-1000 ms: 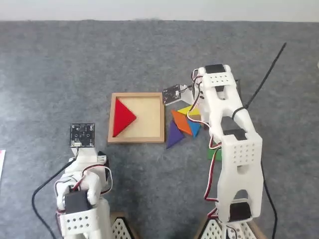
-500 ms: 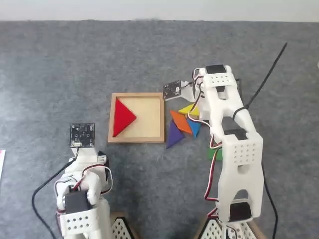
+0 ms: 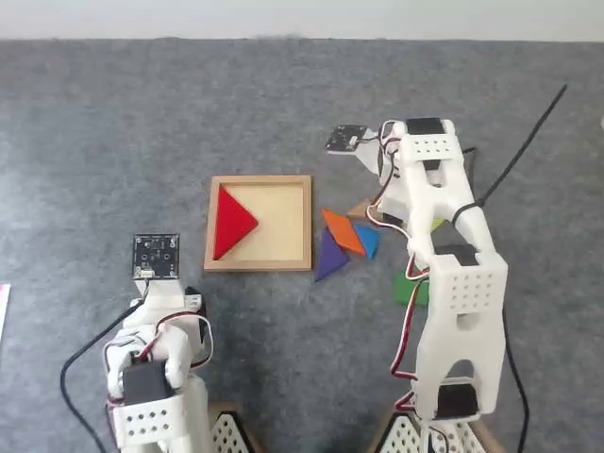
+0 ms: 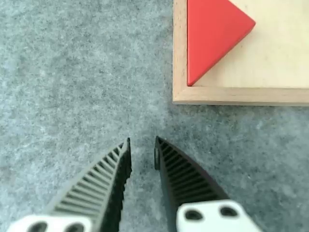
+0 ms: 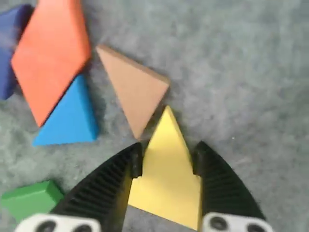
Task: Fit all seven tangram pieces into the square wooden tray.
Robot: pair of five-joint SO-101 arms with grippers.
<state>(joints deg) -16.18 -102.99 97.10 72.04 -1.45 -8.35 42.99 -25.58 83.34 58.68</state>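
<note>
Where the tray lies: wooden tray (image 3: 258,180) mid-desk, with open grey desk along its far and left rims.
Tray room: red triangle (image 3: 231,222) sits flush against the left wall; the rest of the floor is bare.
Loose pieces: orange parallelogram (image 3: 343,231), blue triangle (image 3: 368,241) and purple triangle (image 3: 328,257) lie just beside the right rim; brown triangle (image 5: 133,89) and green piece (image 3: 411,288) lie farther out.
Right fingers (image 5: 104,188): pressed on both sides of the yellow triangle (image 5: 166,179), whose tip is near the brown triangle's edge.
Left fingers (image 4: 113,179): nearly together with a thin slit, nothing held, near the tray's corner.
Change: a second ago the right wrist hung by the tray's far right corner. It has since swung away from the rim. The yellow triangle has left the orange one's side, and the brown one is uncovered. Left arm, tray and red triangle are unmoved.
</note>
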